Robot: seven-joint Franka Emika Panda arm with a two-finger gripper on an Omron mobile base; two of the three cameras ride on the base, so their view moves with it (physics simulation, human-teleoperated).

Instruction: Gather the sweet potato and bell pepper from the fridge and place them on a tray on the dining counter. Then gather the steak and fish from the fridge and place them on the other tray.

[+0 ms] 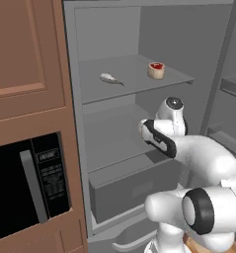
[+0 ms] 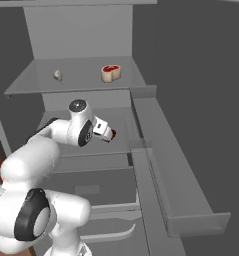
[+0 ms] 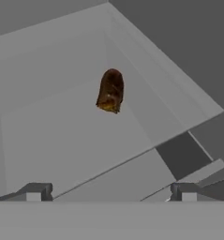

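A brown sweet potato (image 3: 110,91) lies on the fridge's middle shelf (image 3: 62,136), toward its right side. My gripper (image 3: 111,193) hangs open in front of it, some way short, with nothing between the fingers. In the right base view the hand (image 2: 103,131) reaches in over that shelf. On the upper shelf (image 1: 134,81) lie a pale fish (image 1: 110,78) (image 2: 58,75) to the left and a red steak (image 1: 156,70) (image 2: 110,72) to the right. The bell pepper, the trays and the dining counter are out of view.
The fridge stands open, with a closed grey drawer (image 1: 132,187) under the middle shelf. Its door bins (image 2: 176,170) jut out on the right. A wooden cabinet (image 1: 25,59) with a black microwave (image 1: 30,188) flanks the fridge on the left.
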